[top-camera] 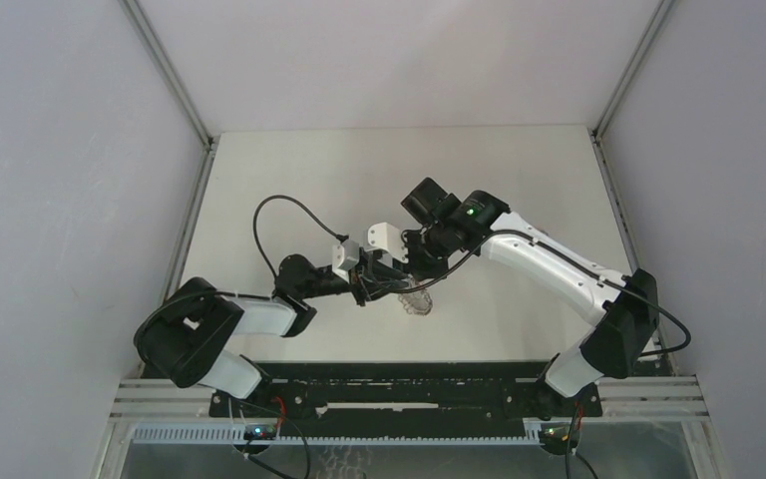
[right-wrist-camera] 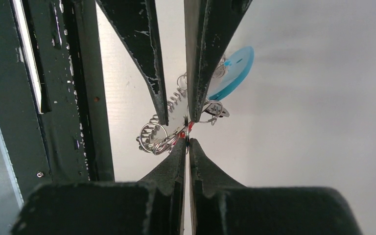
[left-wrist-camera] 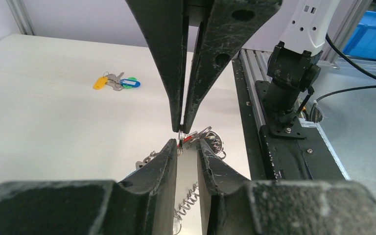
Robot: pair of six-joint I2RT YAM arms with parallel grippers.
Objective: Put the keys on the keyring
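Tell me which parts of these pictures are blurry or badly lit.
Left wrist: the left fingers at the bottom are soft, the keys on the table fairly sharp. Right wrist: the blue segment is blurred and the table shades from white to grey. Top view: evenly lit, but the keyring is too small to make out.
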